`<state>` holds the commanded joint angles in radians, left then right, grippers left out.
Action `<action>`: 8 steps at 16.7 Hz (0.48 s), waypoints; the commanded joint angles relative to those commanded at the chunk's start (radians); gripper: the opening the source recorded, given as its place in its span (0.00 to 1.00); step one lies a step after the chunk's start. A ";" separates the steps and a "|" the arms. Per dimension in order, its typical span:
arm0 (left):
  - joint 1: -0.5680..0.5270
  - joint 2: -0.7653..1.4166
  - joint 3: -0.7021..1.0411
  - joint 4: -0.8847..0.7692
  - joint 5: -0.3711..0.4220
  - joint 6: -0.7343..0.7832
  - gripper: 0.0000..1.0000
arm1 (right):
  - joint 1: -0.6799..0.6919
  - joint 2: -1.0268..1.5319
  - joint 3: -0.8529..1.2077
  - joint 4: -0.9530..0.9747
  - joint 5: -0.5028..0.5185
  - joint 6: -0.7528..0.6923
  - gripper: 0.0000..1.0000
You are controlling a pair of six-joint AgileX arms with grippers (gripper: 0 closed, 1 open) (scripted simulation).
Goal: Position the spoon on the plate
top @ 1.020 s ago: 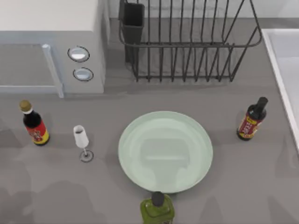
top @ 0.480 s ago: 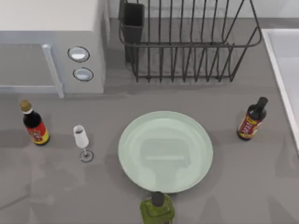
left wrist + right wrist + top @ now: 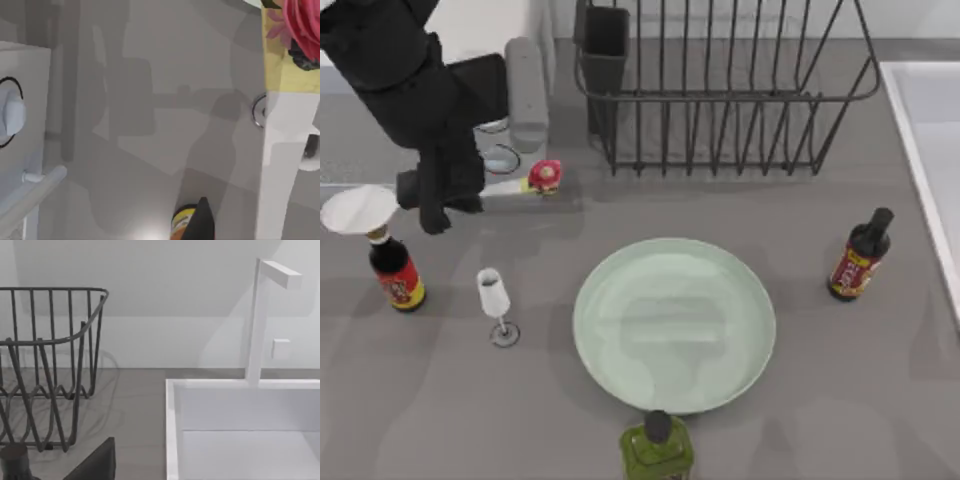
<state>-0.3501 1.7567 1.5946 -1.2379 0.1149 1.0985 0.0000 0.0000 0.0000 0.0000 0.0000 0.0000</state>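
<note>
Since the left claw (image 3: 445, 190) is pinching the spoon (image 3: 365, 208) by its thin handle, up in the air over the far-left part of the surface (image 3: 880, 400), the grip itself looks done, judging by the top view. The spoon's white bowl sticks out on the outer side of the claw, right above the red-labelled soy bottle (image 3: 395, 270), and the red-pink ornament (image 3: 544, 176) pokes out the other way, near the microwave (image 3: 505, 150) knobs. The plate (image 3: 674, 324) sits well off toward the middle of the surface, with the little white wine glass (image 3: 496, 300) between it and the claw. My worry: a low swing clips the bottle or glass, or the long spoon pivots in that thin pinch and slides out. Can't tell about the right claw's fingers.
</note>
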 joint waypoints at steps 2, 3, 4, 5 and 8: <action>-0.136 0.107 0.105 0.006 0.000 -0.073 0.00 | 0.000 0.000 0.000 0.000 0.000 0.000 1.00; -0.199 0.162 0.148 0.013 -0.006 -0.110 0.00 | 0.000 0.000 0.000 0.000 0.000 0.000 1.00; -0.256 0.216 0.185 0.021 -0.015 -0.147 0.00 | 0.000 0.000 0.000 0.000 0.000 0.000 1.00; -0.307 0.267 0.215 0.029 -0.027 -0.184 0.00 | 0.000 0.000 0.000 0.000 0.000 0.000 1.00; -0.409 0.400 0.254 0.040 -0.074 -0.288 0.00 | 0.000 0.000 0.000 0.000 0.000 0.000 1.00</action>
<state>-0.7589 2.1565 1.8491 -1.1975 0.0406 0.8104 0.0000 0.0000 0.0000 0.0000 0.0000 0.0000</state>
